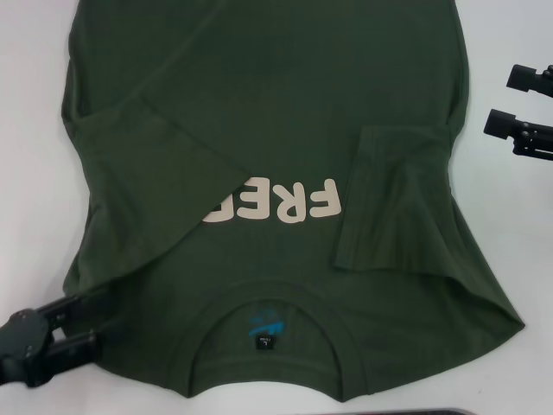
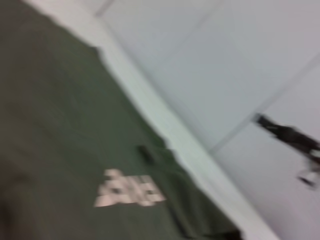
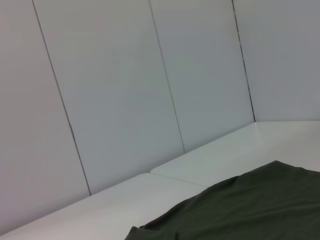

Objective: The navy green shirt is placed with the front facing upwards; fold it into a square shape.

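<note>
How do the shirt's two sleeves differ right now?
On the navy green shirt, the left sleeve is folded across the chest, hiding part of the FREE lettering. The right sleeve is folded in more narrowly, stopping beside the lettering. Both lie flat, turned inward. The left gripper sits at the shirt's near corner.

place: lab-style robot test cell | surface: plain white table (image 1: 34, 130) | backdrop: bare white wall panels (image 3: 125, 90) with thin dark seams, enclosing the table | furnishing: nothing domestic visible, only a black edge (image 1: 432, 411) at the near side
</note>
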Robot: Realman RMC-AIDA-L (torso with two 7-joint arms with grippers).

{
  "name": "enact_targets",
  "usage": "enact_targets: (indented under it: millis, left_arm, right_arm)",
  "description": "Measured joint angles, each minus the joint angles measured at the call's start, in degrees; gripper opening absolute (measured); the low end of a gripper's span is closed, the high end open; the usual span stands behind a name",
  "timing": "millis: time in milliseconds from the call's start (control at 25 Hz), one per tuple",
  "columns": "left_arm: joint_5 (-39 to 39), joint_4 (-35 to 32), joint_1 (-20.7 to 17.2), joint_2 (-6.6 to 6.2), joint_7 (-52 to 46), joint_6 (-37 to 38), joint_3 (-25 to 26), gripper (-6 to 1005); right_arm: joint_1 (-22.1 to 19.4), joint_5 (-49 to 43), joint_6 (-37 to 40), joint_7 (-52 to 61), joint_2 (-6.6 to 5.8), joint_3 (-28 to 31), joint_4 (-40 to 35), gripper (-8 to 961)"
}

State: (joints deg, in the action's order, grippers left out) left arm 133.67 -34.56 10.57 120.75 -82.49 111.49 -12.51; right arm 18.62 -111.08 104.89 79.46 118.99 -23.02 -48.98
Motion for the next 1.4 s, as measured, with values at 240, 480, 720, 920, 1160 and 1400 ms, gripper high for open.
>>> enact_targets:
  millis: [240,480,720,920,1160,1400]
  left_arm:
    - [1.41,-0.29,-0.30,-3.02,-3.94,3.76,-0.71,825]
    - [1.72,-3.28,0.41,-4.48,-14.73,3.13,-0.12,825]
    - [6.10,-10.49,3.13,-5.82,-33.69,3.31,-0.82,824]
    - [8.49,-10.99,4.95,-6.26,-42.87,3.15,-0.95,824]
    - [11.11,-10.61,6.38,-5.98,-49.88,0.29,-1.33,825]
    - [12.23,-10.33,6.86,-5.60,-53.51,-2.44,-2.37,825]
  right_arm:
    - [0.29,-0.04,-0.04,-0.24,-0.17,0.00,0.65,920]
    - [0.37,-0.11,-0.05,-0.29,-0.31,0.00,0.64,920]
    - [0.46,-0.31,-0.22,-0.29,-0.34,-0.13,0.44,919]
    - [0.40,-0.39,-0.31,-0.07,-0.41,-0.14,0.54,919]
    - [0.28,-0.45,-1.49,0.04,-0.44,-0.28,0.65,919]
    - [0.51,-0.45,-2.05,-0.02,-0.44,-0.42,0.65,918]
